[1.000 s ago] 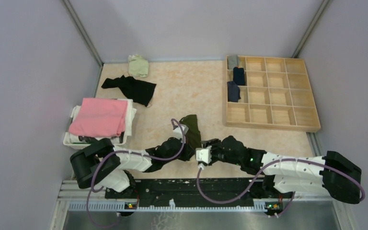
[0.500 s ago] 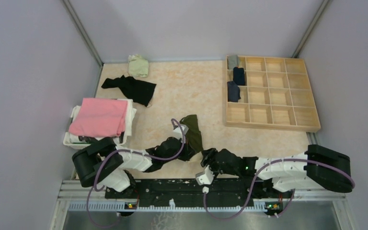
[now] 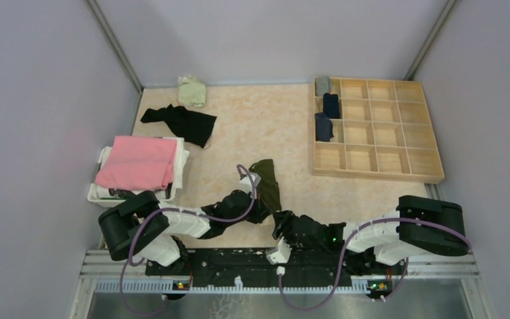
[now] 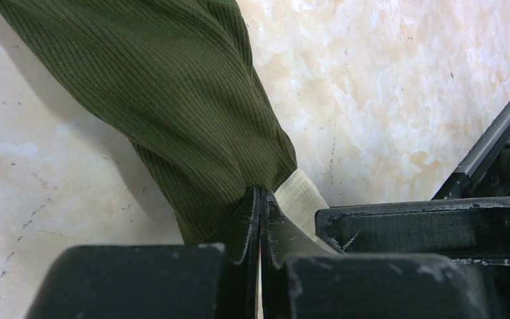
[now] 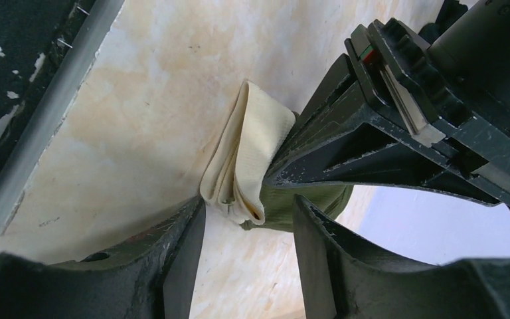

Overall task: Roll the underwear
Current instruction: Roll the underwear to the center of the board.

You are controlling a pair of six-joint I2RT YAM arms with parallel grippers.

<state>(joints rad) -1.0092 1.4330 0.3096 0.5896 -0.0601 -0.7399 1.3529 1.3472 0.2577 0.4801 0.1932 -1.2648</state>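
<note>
While left fingers (image 4: 242,226) clamp the olive underwear (image 4: 172,100) at its cream waistband (image 5: 249,153), right fingers (image 5: 345,246) apart, straddling that waistband

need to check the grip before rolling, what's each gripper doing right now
Left gripper: shut on the olive green underwear, near its cream waistband.
Right gripper: open, jaws either side of the waistband, not clamped.

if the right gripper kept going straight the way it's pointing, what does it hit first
Most likely the cream waistband of the olive underwear: its folded end sits right ahead of the open right gripper. The left gripper, shut on that underwear, lies just behind, though depth is unclear.
</note>
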